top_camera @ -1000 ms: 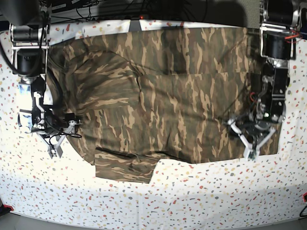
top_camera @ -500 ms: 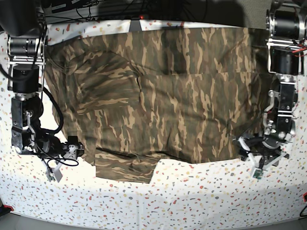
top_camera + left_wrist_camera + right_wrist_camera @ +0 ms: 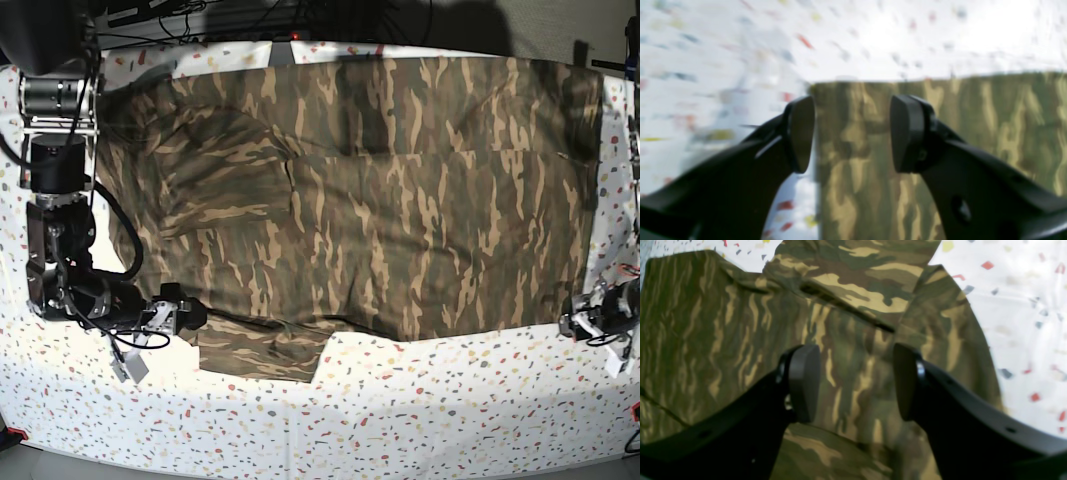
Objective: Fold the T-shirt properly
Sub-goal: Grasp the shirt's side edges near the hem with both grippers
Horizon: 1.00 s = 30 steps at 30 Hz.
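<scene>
Camouflage cloth covers most of the base frame: the T-shirt (image 3: 380, 190) lies spread on the speckled white bench (image 3: 420, 420), one sleeve jutting out at lower centre. At lower left the right tool (image 3: 150, 345) stands wide and empty beside that sleeve. At far right the left tool (image 3: 851, 133), wide too, hovers over the shirt's corner.

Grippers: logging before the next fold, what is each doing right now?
Left gripper: open, holding nothing, over the T-shirt corner.
Right gripper: open, holding nothing, above the cloth.
</scene>
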Motion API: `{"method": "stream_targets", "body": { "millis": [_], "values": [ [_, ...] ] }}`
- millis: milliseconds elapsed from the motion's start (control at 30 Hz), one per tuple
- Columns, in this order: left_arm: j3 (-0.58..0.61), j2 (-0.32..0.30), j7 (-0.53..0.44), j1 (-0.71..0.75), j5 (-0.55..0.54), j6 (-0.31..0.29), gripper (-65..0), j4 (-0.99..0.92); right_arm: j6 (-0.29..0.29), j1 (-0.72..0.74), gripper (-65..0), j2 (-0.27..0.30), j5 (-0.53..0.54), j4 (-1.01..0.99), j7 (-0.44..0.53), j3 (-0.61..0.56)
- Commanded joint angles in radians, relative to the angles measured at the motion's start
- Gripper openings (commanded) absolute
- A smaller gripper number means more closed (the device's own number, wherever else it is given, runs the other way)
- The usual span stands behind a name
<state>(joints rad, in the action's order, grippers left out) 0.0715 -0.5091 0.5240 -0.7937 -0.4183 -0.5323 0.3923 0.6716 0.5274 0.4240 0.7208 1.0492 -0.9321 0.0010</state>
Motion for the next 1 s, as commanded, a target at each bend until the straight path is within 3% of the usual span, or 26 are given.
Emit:
{"method": "stream_targets", "body": {
  "millis": [0,100,400,533,667,767,867,967],
  "values": [
    [-0.005,-0.012,-0.053,-0.052,-0.001,-0.008,-30.7,-0.033,0.01,0.035,-32.1,-0.001,0.024,0.019,0.018,0.006],
    [-0.005,-0.003,-0.143,-0.066,0.058,-0.007,-30.7,-0.121,0.011,0.035,-32.1,-0.037,0.023,0.019,0.007,0.006],
    [-0.005,-0.003,-0.181,-0.011,0.045,-0.007,-30.7,-0.132,0.027,0.028,-32.1,-0.149,0.024,0.023,-0.029,0.006],
    [-0.005,0.017,-0.174,0.046,-0.018,-0.044,-30.7,-0.132,0.027,-0.002,-32.1,-0.17,0.024,0.061,-0.027,0.007],
    [-0.005,0.03,-0.212,0.079,0.015,-0.044,-30.7,-0.131,0.027,-0.049,-32.1,-0.172,0.023,0.141,-0.03,0.007],
    [-0.005,0.029,-0.185,0.074,0.002,-0.055,-30.7,-0.13,0.027,-0.091,-32.1,-0.172,0.023,0.207,-0.031,0.007],
    [-0.005,0.03,-0.101,0.071,-0.103,-0.166,-30.7,-0.113,0.027,-0.122,-32.1,-0.172,0.023,0.245,-0.029,0.007],
    [-0.005,0.029,-0.031,0.071,-0.152,-0.166,-30.7,-0.069,0.027,-0.132,-32.1,-0.172,0.023,0.251,-0.031,0.007]
  ]
}}
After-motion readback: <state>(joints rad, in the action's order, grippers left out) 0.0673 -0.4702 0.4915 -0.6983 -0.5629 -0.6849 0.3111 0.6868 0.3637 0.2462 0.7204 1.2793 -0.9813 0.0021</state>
